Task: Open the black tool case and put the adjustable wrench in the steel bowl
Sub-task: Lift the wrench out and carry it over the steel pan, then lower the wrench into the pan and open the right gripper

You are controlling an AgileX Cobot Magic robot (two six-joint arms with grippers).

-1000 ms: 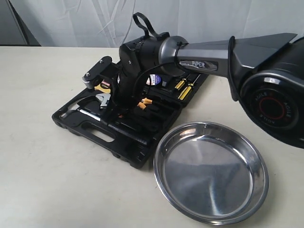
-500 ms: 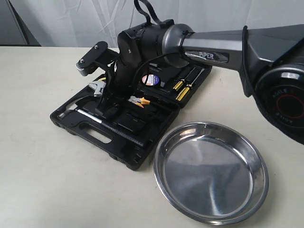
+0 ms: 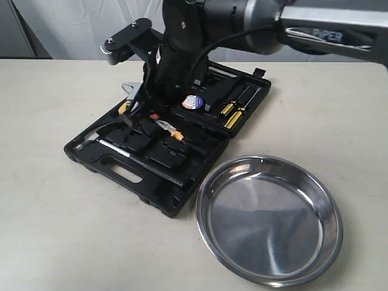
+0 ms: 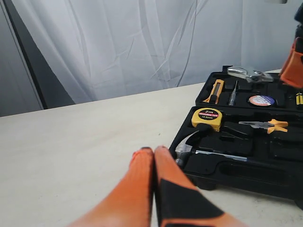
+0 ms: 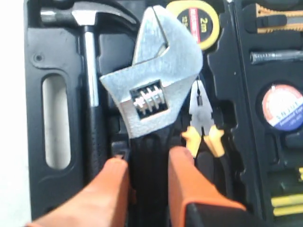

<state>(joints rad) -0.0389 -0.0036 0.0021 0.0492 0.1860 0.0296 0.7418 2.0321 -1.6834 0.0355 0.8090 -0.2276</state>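
The black tool case (image 3: pixel 154 193) lies open on the surface (image 3: pixel 48 230), lid flat, so that all fitted slots face upward and are accessible from above. The steel bowl (image 3: pixel 267 224) stands just beside the case's near right corner, empty, which keeps the transfer path short.

The adjustable wrench (image 5: pixel 152 90) is out of its slot and held in the air above the case, well apart from the bowl. Below it, the hammer (image 5: pixel 90 71), tape measure (image 5: pixel 199 19) and pliers (image 5: pixel 202 120) sit in their recesses.

The right hand (image 5: pixel 149 161) grips the wrench by the black handle, just below the silver head. The fingers (image 5: pixel 113 179) are closed only as far as the handle's width, one on each side. This grip appears chosen to leave the heavy head free and pointing away from the wrist.

The left hand (image 4: pixel 153 151) is fully closed, pads touching, and holds nothing. It sits well above the surface beside the case, clear of the right arm's working area.

Assessment: the case is open and the wrench is extracted; transport to the bowl is not yet done.
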